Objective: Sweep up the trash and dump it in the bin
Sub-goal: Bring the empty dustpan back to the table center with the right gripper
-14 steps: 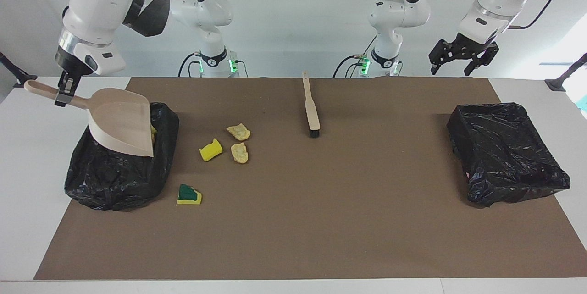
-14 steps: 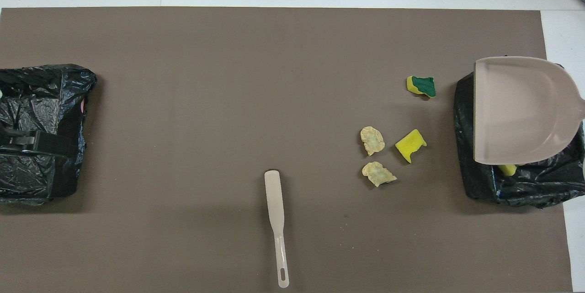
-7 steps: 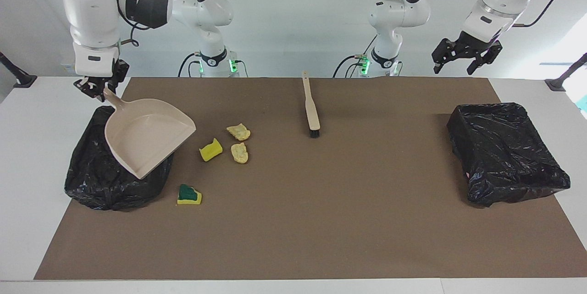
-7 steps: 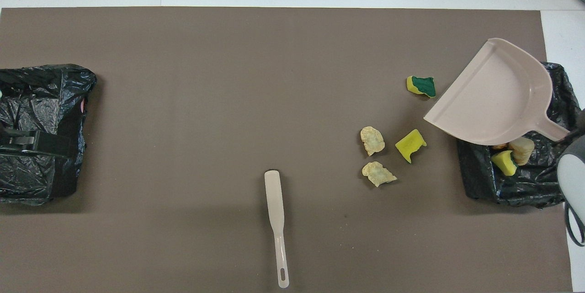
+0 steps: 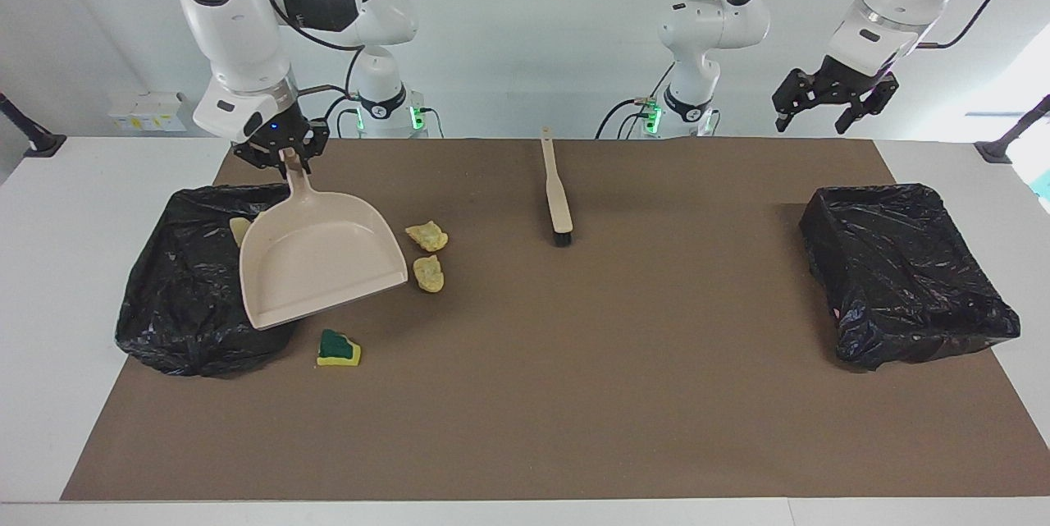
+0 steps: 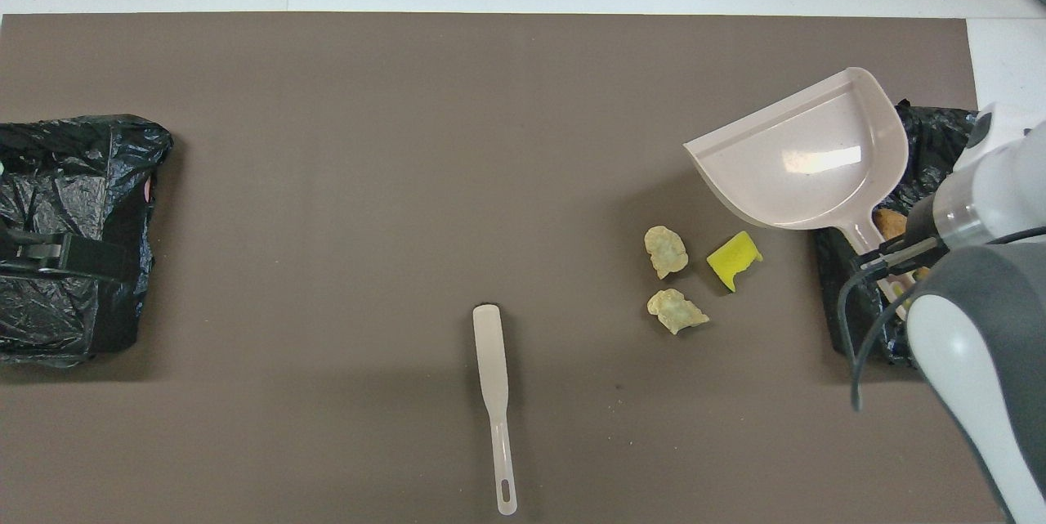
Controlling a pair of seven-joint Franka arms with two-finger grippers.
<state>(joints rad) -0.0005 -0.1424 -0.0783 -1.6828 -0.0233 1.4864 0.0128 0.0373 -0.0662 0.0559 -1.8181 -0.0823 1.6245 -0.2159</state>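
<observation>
the right gripper [image 5: 283,150] has its fingers clenched on the handle of the dustpan [image 5: 320,267], which hangs tilted over the edge of the bin [image 5: 176,280] at the right arm's end of the desk [image 5: 574,395]. the pan hides the yellow sponge chunk [image 6: 734,259] in the facing view and the green-topped sponge [image 5: 338,348] in the overhead view. two pale lumps [image 5: 427,253] lie on the mat beside the pan. a pale bit [image 5: 239,228] shows in the bin. the brush [image 5: 557,194] lies near the robots. the left gripper [image 5: 830,99] waits over the other bin [image 5: 906,272], fingers released.
</observation>
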